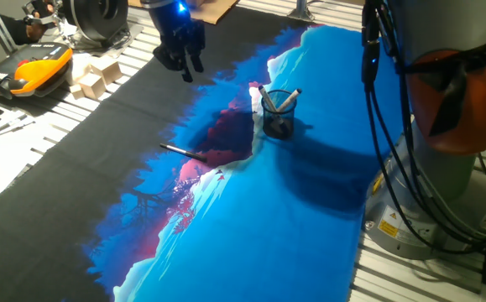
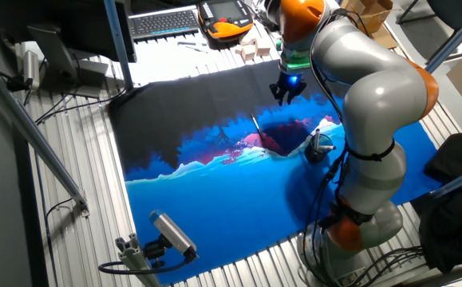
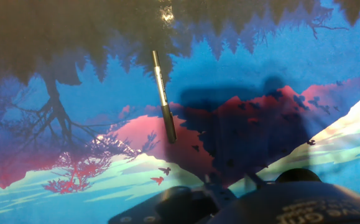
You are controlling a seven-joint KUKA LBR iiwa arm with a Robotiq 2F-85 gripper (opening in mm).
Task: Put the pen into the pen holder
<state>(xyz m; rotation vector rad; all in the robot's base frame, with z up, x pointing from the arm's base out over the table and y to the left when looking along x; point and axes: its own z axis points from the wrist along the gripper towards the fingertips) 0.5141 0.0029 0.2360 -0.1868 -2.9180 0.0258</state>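
Observation:
The dark pen lies flat on the blue and red picture mat, left of the pen holder; it also shows in the other fixed view and near the middle of the hand view. The pen holder is a dark mesh cup standing upright on the mat with pale pens in it; it also shows in the other fixed view. My gripper hangs above the black far part of the mat, well above and behind the pen, with its fingers apart and empty. It also shows in the other fixed view.
Wooden blocks and an orange and black handheld unit lie at the far left off the mat. The arm's grey base and cables stand to the right of the mat. A keyboard lies at the table's far end.

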